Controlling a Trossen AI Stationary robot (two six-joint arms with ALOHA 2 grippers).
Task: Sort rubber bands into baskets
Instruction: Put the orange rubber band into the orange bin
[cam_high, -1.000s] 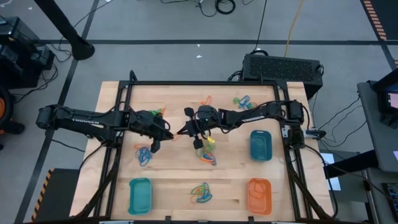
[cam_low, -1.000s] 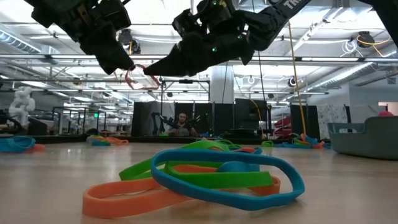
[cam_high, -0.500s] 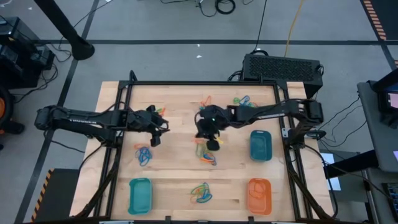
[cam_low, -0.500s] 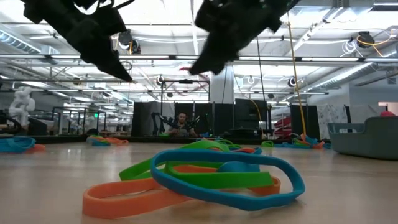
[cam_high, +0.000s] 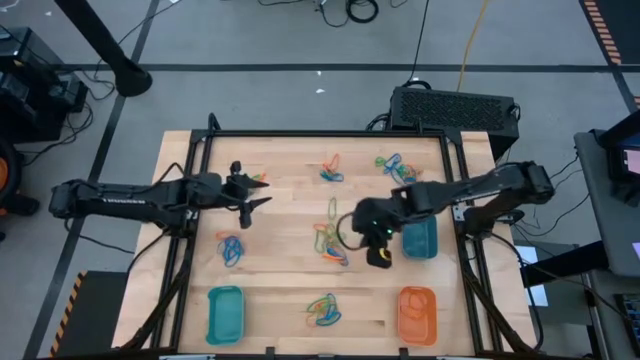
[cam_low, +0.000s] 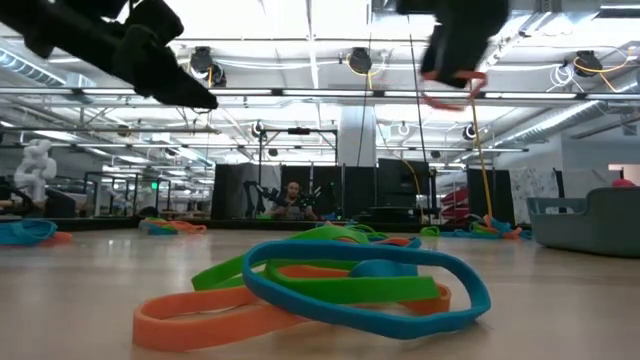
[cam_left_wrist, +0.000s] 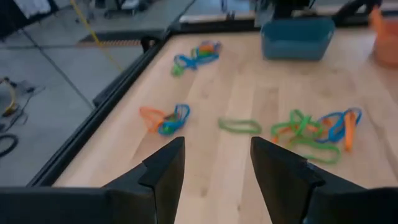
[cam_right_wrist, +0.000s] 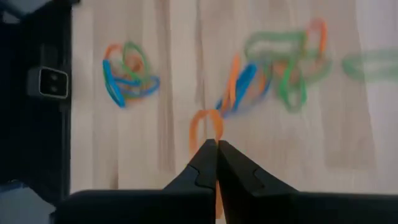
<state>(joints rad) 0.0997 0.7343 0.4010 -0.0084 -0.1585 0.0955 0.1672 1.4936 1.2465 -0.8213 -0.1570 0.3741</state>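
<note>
Three baskets seen from above; right hand (cam_high: 381, 258) beside teal basket (cam_high: 419, 237), orange basket (cam_high: 417, 312) nearer the front. Low: orange rubber band (cam_low: 452, 88) dangling, high over worktop (cam_low: 80, 290). Left wrist: left hand (cam_left_wrist: 216, 165) half open, empty. Right wrist: pinched shut on the band; best carried squarely over orange before letting go

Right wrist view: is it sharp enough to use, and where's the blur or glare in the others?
Right wrist view: right gripper is sharp, pinching an orange band; the rubber bands beyond are smeared. Low view: the near band pile is crisp, bright ceiling lights leave both arms as silhouettes. Left wrist view: left gripper open, table mildly soft.
</note>
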